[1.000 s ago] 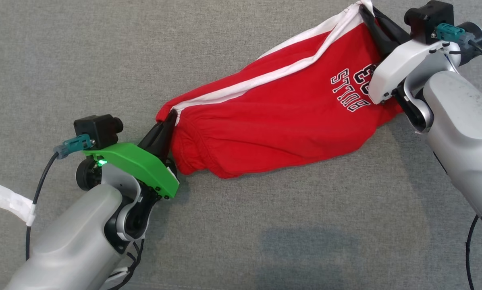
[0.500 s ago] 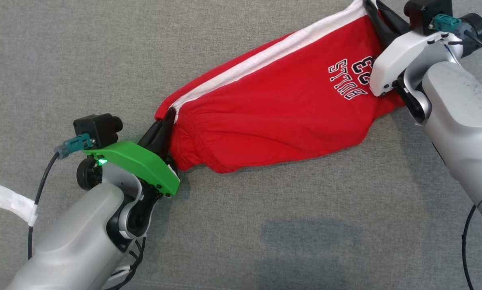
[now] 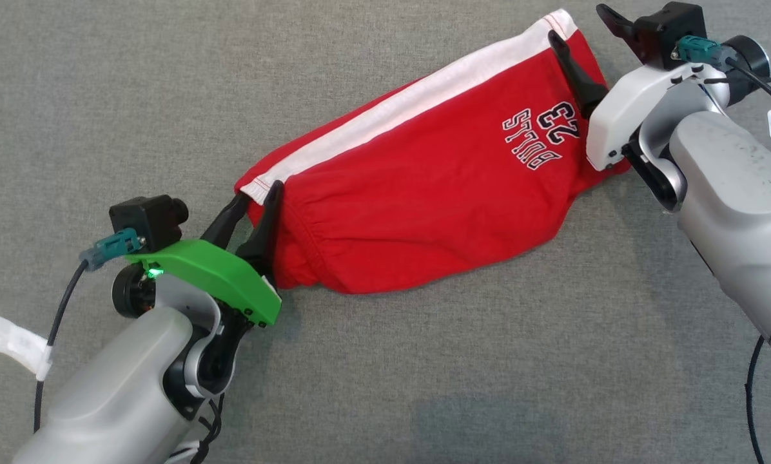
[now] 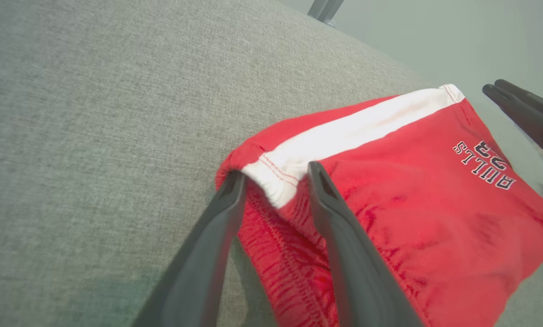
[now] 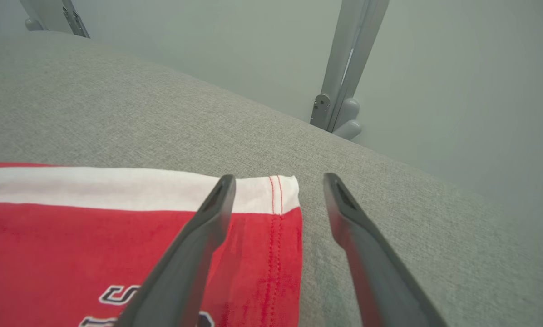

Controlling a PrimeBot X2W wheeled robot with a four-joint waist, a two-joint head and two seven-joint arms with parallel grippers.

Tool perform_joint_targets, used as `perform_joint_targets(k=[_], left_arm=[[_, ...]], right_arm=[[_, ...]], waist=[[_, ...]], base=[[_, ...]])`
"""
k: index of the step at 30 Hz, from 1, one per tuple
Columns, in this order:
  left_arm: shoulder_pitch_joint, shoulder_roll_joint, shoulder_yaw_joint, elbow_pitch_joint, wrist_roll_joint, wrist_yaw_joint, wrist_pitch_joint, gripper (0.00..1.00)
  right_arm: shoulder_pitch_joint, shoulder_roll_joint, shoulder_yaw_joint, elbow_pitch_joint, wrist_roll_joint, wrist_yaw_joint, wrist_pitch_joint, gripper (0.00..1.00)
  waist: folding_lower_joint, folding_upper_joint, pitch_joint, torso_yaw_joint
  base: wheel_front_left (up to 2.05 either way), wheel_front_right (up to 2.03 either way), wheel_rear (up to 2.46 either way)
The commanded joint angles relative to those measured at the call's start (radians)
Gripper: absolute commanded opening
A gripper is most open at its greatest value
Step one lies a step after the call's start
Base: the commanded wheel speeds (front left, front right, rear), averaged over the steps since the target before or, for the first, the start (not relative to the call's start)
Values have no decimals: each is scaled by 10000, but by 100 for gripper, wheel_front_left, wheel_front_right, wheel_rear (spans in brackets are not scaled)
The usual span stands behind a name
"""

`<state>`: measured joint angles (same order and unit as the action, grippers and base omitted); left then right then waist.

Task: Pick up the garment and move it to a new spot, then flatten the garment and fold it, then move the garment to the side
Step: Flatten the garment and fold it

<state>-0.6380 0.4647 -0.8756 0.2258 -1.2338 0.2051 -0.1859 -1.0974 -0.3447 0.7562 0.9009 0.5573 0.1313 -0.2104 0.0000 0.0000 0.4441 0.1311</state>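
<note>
Red shorts [image 3: 424, 187] with a white side stripe and a "BULLS 23" print lie slantwise on the grey cloth surface. My left gripper [image 3: 256, 193] stands open at their lower left end. In the left wrist view its fingers straddle the white waistband corner of the shorts [image 4: 412, 190], the gripper [image 4: 277, 171] gaping. My right gripper [image 3: 577, 22] is open at the upper right end. The right wrist view shows the hem corner of the shorts [image 5: 71, 240] lying flat between the spread fingers of that gripper [image 5: 279, 178].
The grey cloth surface [image 3: 424, 374] spreads wide around the shorts. Its far edge and a metal post [image 5: 344, 91] lie just beyond the right gripper. A white strap [image 3: 11, 328] and cable hang by my left arm.
Both grippers have opened and let go of the shorts' ends. The shorts have settled flat on the surface, with the printed end less bunched.
</note>
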Motion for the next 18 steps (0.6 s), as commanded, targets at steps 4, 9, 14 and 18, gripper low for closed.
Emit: perform_joint_targets(k=[4, 9, 14, 18], left_arm=[[606, 339, 65, -549, 543, 320, -474, 100], [1732, 539, 434, -1466, 1801, 1046, -788, 100], [3197, 251, 1444, -2334, 3579, 1357, -792, 100], [4072, -228, 2145, -2459, 4696, 1129, -795, 100]], right_arm=[[554, -379, 44, -406, 419, -12, 240, 100], [1341, -742, -322, -748, 778, -12, 768, 100], [2021, -1094, -806, -1088, 872, -12, 1717, 100], [2359, -1080, -1344, -1306, 950, -12, 2339, 100]], waist=[[0, 0, -915, -242], [0, 0, -1685, -268], [0, 0, -2000, -81], [0, 0, -1960, 183]], base=[[0, 0, 0], [0, 0, 0], [0, 0, 0], [0, 0, 0]])
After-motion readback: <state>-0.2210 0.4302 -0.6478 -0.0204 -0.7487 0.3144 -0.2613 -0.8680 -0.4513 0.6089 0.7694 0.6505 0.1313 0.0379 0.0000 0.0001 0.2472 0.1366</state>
